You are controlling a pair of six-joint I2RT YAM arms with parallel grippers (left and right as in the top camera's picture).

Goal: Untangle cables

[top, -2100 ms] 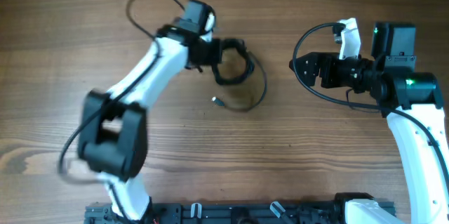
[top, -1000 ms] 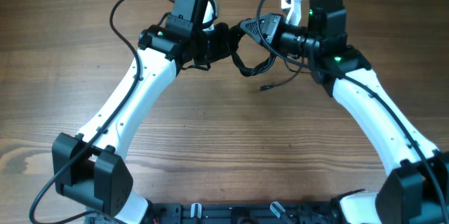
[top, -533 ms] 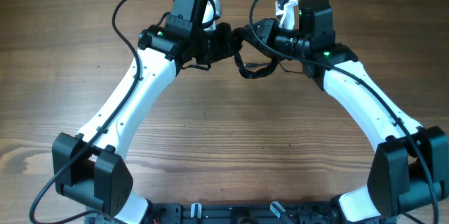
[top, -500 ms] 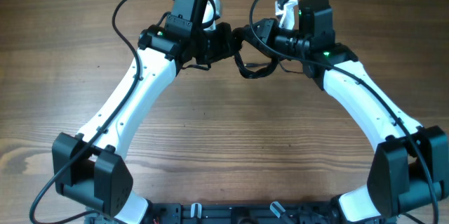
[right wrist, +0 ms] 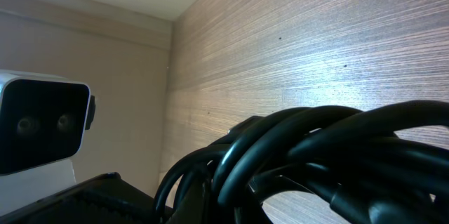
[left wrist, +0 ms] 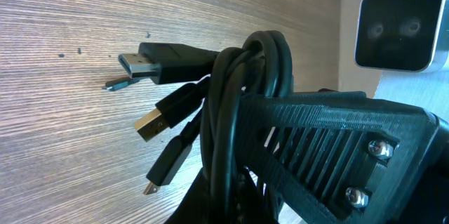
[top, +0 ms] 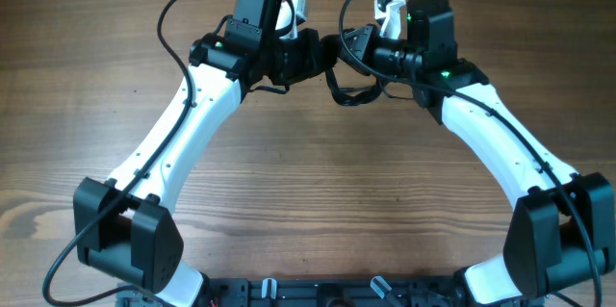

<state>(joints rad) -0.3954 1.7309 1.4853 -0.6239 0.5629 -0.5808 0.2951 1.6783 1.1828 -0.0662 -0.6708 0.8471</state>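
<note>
Wooden table [top: 308, 201]; cables [top: 352, 96] bunched between left gripper [top: 318, 55] and right gripper [top: 348, 43].

Overhead: we see even, soft light, sharp | left wrist: table [left wrist: 63, 133] washes pale beyond left pincer [left wrist: 231, 119] | right wrist: glare ahead of right pincer [top: 346, 42], cables [right wrist: 316, 147] blurred.

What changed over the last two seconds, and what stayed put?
The right end effector swung in from the right to the cables, meeting the left end effector. The cables' trailing end drew in toward the rest. The left end effector kept its hold; whether the right has gripped is unclear.
</note>
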